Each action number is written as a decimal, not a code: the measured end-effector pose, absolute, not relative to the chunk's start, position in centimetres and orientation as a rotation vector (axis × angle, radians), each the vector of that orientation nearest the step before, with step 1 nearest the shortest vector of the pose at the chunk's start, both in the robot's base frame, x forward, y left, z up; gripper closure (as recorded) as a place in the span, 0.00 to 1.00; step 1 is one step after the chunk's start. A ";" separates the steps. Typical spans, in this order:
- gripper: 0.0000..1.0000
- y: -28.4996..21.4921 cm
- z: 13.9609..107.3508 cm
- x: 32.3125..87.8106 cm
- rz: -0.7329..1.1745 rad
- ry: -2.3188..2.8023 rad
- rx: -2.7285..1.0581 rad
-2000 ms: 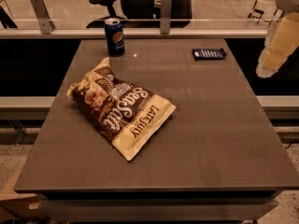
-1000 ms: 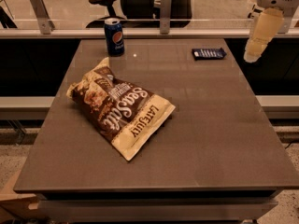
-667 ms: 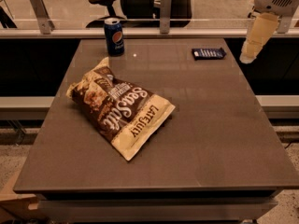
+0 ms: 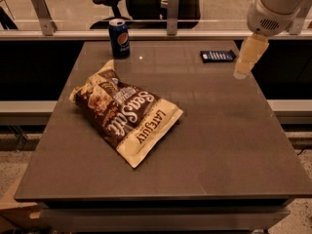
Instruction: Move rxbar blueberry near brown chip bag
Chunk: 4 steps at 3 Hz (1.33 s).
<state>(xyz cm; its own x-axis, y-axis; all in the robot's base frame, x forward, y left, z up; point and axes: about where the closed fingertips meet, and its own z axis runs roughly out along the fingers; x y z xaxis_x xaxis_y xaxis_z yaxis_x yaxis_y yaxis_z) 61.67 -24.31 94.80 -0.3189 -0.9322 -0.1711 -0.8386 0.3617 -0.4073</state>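
On the dark desk point(image 4: 219, 140), the rxbar blueberry point(image 4: 218, 56) lies flat near the far right corner, long axis along the far edge, just left of the hanging gripper point(image 4: 242, 73), open or closed I cannot tell; the brown chip bag point(image 4: 126, 115) sits well apart, left of centre.

arm point(image 4: 276, 5) cut off at top edge, claw point(image 4: 242, 71) near rxbar blueberry point(image 4: 218, 56)

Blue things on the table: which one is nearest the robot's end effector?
The rxbar blueberry, the small flat dark wrapper at the table's far right. The end effector hovers just right of it; the upright Pepsi can stands far left.
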 end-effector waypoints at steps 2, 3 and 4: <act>0.00 -23.5 91.4 62.4 -0.411 2.301 -1.524; 0.00 -23.6 91.6 62.9 -0.418 2.299 -1.527; 0.00 -24.5 92.5 66.1 -0.457 2.283 -1.559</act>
<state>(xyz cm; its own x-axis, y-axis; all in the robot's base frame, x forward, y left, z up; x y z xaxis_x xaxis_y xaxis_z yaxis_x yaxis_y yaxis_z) 66.14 -24.49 92.52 -0.3416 -0.9351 -0.0948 -0.8266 0.3469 -0.4432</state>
